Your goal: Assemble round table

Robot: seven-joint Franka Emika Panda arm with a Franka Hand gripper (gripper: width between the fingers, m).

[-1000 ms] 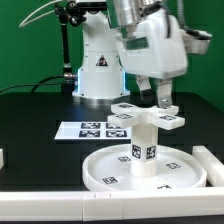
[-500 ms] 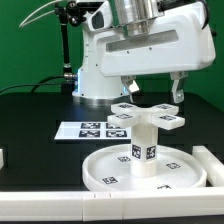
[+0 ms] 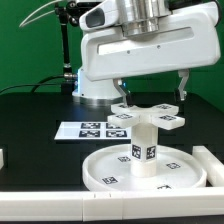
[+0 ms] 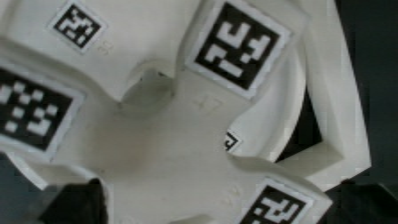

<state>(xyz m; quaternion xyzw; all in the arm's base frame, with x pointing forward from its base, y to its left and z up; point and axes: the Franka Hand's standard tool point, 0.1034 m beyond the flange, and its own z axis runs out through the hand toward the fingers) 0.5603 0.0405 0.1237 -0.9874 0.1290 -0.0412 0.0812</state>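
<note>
The large rimmed round disc (image 3: 103,171) lies flat on the black table. The short thick post (image 3: 143,146) stands upright on its middle. The cross-shaped foot (image 3: 148,116) sits on top of the post. My gripper (image 3: 152,92) hangs just above the foot, broadside to the exterior view. It is open and empty, with one finger over each side of the cross. In the wrist view the cross-shaped foot (image 4: 187,120) fills the picture from close above, with its black tags showing.
The marker board (image 3: 88,128) lies behind the disc. A white border rail (image 3: 211,162) stands at the exterior view's right and another (image 3: 40,206) runs along the front. The arm's base (image 3: 95,72) is at the back.
The hand has turned about its vertical axis, from end-on with a finger by the foot's right arm to broadside. The fingers now stand wide apart over the cross. The table parts have not moved.
</note>
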